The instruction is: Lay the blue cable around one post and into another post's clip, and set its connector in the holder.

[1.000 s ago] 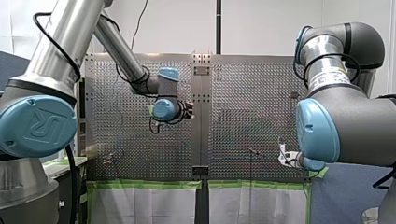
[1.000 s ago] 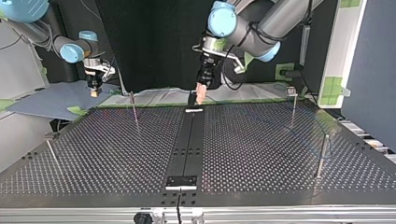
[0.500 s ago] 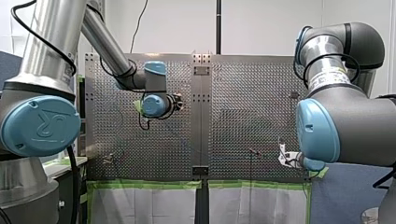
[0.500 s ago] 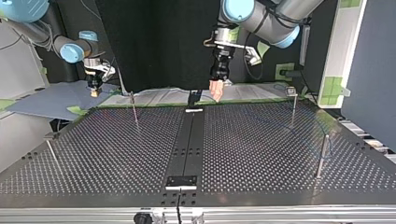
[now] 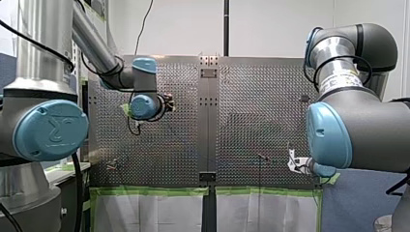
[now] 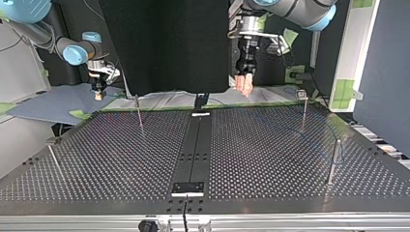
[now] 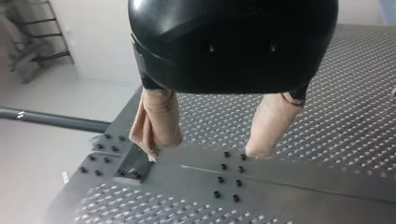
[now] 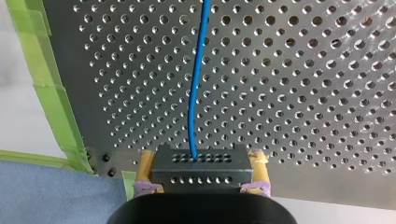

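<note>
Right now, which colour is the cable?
The cable is blue; the right wrist view shows it best.

The front camera looked from the near side across the table (image 5: 251,121); the top one faced back, from above (sides crossed). Both wrist cameras sat close over it.

The black, beige-padded left gripper (image 7: 208,151) is held open at the top view's one o'clock, pointed down; the yellow-padded right gripper (image 8: 201,156), at ten o'clock, is clamped on a black perforated connector (image 8: 201,179).
</note>
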